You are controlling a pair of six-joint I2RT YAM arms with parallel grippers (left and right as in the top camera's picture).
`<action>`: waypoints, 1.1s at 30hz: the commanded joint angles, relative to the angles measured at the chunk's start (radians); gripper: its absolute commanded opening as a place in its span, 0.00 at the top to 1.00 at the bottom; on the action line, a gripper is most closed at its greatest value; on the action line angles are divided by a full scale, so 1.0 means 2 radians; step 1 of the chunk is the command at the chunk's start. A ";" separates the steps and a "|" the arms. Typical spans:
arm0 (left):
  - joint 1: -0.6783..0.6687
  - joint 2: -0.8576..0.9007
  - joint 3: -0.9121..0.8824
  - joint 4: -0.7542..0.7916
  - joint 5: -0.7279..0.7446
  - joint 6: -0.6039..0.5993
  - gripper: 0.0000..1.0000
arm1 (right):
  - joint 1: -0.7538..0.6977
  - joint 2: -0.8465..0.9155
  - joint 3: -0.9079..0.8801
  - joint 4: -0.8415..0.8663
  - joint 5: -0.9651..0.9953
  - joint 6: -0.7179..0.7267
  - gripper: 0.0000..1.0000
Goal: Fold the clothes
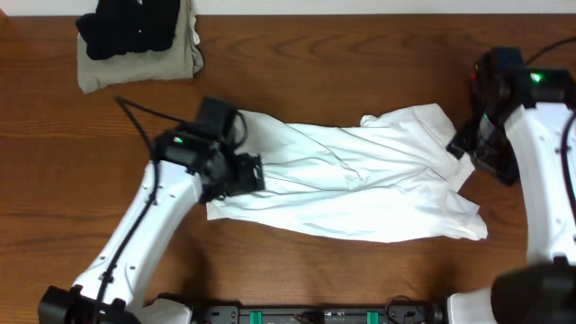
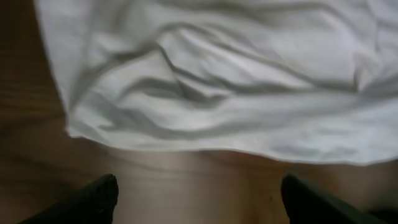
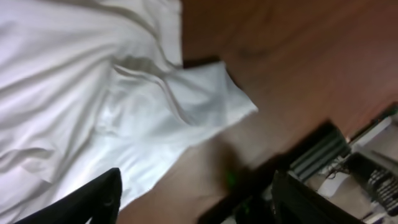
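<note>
So the big plain white thin wrinkly cloth shirt (image 1: 360,184) is lying rumpled across the middle of the brown wooden tabletop (image 1: 360,81), stretched out left to right and full of creases, not folded flat at all. The left gripper (image 1: 245,173) is right at the shirt's left end. From the left wrist camera the left gripper (image 2: 199,202) has its two black fingers (image 2: 93,199) spread wide with only bare wood between them, and the shirt's hem (image 2: 205,149) sits just past the tips, so it's wide open and has hold of nothing. Over at the shirt's right end, toward the right edge of the tabletop, the right gripper (image 1: 470,144) sits at a bunched-up flap of cloth. In the right wrist view the right gripper (image 3: 196,202) also has its fingers (image 3: 93,199) far apart with nothing pinched; a loose corner of the shirt (image 3: 205,99) lies on the wood just beyond them. So that one's open and empty too. Way off in the far left corner of the tabletop, well apart from the shirt, there's a small stack: bundled black cloth garments (image 1: 135,27) sitting on top of a folded khaki cloth garment (image 1: 144,70).
</note>
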 commanded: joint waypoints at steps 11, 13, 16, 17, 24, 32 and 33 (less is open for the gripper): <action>-0.061 0.010 0.002 0.001 0.000 -0.022 0.14 | -0.005 -0.115 -0.271 0.144 -0.028 0.057 0.01; -0.061 0.010 0.002 -0.001 0.000 -0.022 0.13 | -0.012 -0.112 -0.298 0.178 -0.036 0.057 0.01; -0.061 0.010 0.002 -0.002 0.000 -0.022 0.13 | -0.024 -0.109 -0.324 0.211 -0.036 0.057 0.01; -0.061 0.010 0.002 -0.002 0.000 -0.022 0.13 | -0.028 -0.109 -0.328 0.216 -0.036 0.057 0.01; -0.061 0.010 0.002 -0.002 0.000 -0.022 0.14 | -0.041 -0.106 -0.353 0.249 -0.034 0.050 0.06; -0.061 0.010 0.002 -0.002 0.000 -0.022 0.14 | -0.044 -0.096 -0.363 0.294 -0.050 0.038 0.20; -0.061 0.010 0.002 -0.002 0.000 -0.022 0.13 | -0.044 -0.094 -0.363 0.296 -0.050 0.038 0.21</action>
